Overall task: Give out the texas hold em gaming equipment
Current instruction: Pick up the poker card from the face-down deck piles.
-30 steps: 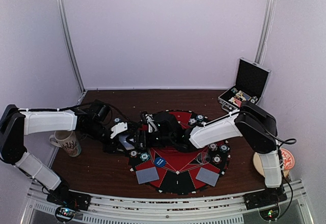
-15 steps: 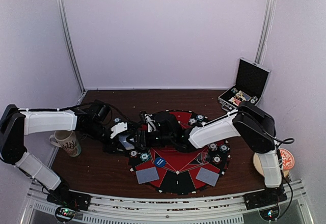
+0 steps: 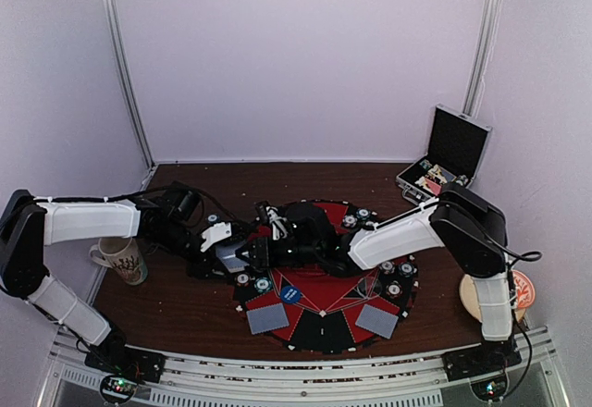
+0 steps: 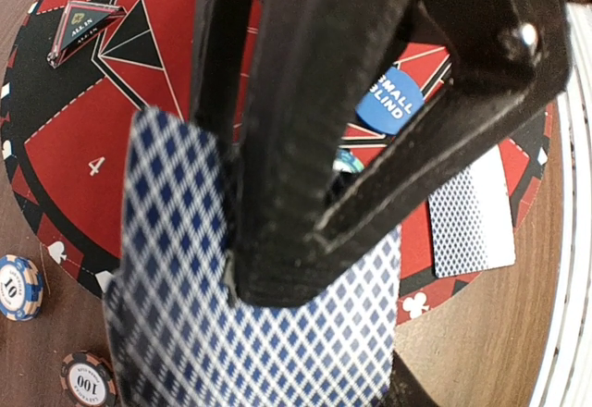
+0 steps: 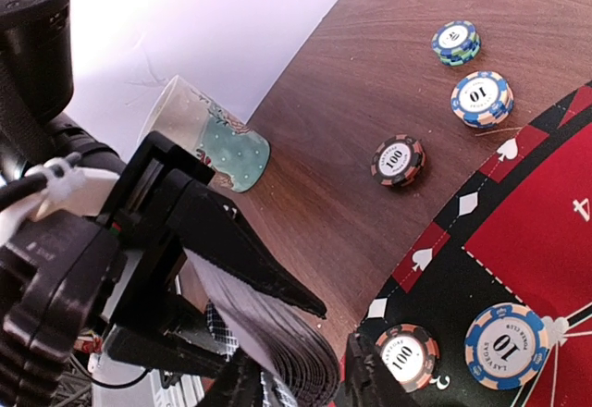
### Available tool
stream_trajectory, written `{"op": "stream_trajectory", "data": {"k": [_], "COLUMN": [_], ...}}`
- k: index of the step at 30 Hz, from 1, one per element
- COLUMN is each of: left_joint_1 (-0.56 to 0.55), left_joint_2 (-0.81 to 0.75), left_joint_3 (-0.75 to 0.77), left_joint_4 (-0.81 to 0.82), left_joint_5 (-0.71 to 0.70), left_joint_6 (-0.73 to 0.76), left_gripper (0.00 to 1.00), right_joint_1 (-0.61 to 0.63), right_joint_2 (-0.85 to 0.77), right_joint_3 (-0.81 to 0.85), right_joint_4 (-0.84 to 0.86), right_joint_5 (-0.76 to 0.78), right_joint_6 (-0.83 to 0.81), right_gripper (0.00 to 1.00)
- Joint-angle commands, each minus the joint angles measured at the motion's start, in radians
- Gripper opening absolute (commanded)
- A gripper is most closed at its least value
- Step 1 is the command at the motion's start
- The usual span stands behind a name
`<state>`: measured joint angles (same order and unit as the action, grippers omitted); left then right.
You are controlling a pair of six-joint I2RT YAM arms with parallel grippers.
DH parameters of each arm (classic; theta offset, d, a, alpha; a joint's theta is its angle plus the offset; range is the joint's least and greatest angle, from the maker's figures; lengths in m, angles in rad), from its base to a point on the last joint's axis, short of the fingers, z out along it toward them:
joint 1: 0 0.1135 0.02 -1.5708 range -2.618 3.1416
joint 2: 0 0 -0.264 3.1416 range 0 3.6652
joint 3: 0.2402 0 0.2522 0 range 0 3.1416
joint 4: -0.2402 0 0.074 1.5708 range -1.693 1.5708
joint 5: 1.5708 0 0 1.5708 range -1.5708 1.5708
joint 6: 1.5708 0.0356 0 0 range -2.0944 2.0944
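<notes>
Lengthwise, deck (image 4: 185, 240) points rightward from left pincer (image 3: 225, 245).

left gripper (image 4: 287, 261) clamped on a deck of cards (image 4: 176, 273), blue small blind button (image 4: 393, 106) peeking out just behind it

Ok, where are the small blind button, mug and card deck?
small blind button (image 4: 389, 104), left wrist view, lettering
mug (image 5: 220, 148), right wrist view, patterned side
card deck (image 4: 277, 351), left wrist view, top card's back

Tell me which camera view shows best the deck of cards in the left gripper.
Left wrist view: the deck of cards fills the lower frame, diamond pattern clear. Right wrist shows only its stacked edges. The top view gives a pale patch.
</notes>
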<state>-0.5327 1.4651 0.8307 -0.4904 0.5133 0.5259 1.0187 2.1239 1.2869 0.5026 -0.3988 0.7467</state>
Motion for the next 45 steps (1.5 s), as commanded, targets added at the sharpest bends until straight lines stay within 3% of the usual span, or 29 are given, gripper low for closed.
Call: {"op": "stream_trajectory", "data": {"k": [1,16,26,35,45], "left_joint_1": [-0.008,-0.009,-0.007,0.025,0.075], "left_joint_2": [0.006,0.014,0.02,0.044,0.063], "left_joint_3": [0.016,0.016,0.017,0.038,0.059], "left_joint_4": [0.004,0.016,0.033,0.048,0.058], "left_joint_5": [0.035,0.014,-0.015,-0.061,-0.071], "left_joint_6": [0.016,0.003,-0.02,-0.071,-0.108], "left_gripper": [0.36,0.36,0.36,0.35,0.36], "right_joint_1": [-0.022,-0.018,-0.023,-0.036,-0.014], "right_joint_2": [-0.052,-0.121,-0.212,-0.379,-0.373], "right_joint_3": [-0.041,-0.118,-0.217,-0.382,-0.441], "right_joint_4": [0.061,0.108,0.138,0.052,-0.03], "right_joint_5": [-0.033,-0.061,-0.056,0.028,-0.042], "right_joint_6": [0.019,0.037,0.067,0.034,0.029], "right_gripper": [0.25,0.0,0.0,0.0,0.0]}}
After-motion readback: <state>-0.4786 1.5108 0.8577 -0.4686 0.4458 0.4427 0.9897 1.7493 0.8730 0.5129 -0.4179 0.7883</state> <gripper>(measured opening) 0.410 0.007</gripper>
